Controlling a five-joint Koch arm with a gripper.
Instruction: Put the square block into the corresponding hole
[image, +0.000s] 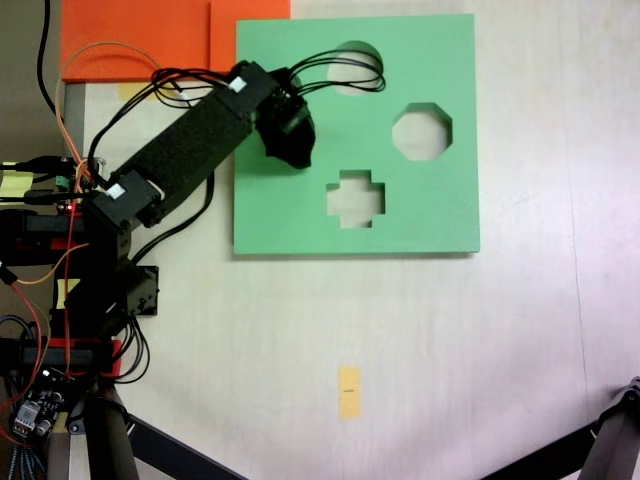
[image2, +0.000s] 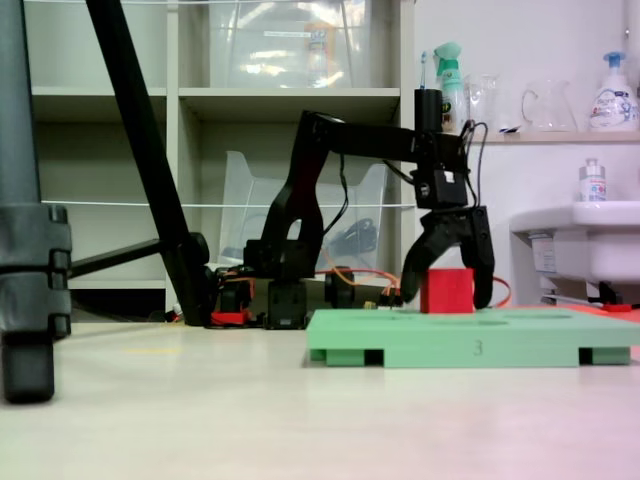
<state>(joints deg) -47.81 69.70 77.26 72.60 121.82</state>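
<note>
The square block (image2: 447, 290) is a small red cube. In the low fixed view from the side it sits between the two black jaws of the gripper (image2: 447, 300). The jaws reach down on both sides of it and stand open. The block's bottom is right at the top of the green board (image2: 470, 345). I cannot tell if it rests on the board or sits partly in a hole.

In the fixed view from above, the gripper (image: 290, 145) hangs over the left part of the green board (image: 420, 220) and hides the block. The corresponding hole cannot be seen there, because the gripper covers that spot.

The board has other holes. A round hole (image: 358, 55) is near its top edge, with black wires (image: 345, 72) looping over it. An eight-sided hole (image: 421, 131) is on the right part of the board. A cross-shaped hole (image: 355, 197) is lower down, near the middle.

The black arm (image: 190, 150) reaches onto the board from the left. Orange foam slabs (image: 170, 35) lie just past the board's top left corner. A small yellow tape piece (image: 348, 391) lies on the table (image: 450, 350), well below the board.
</note>
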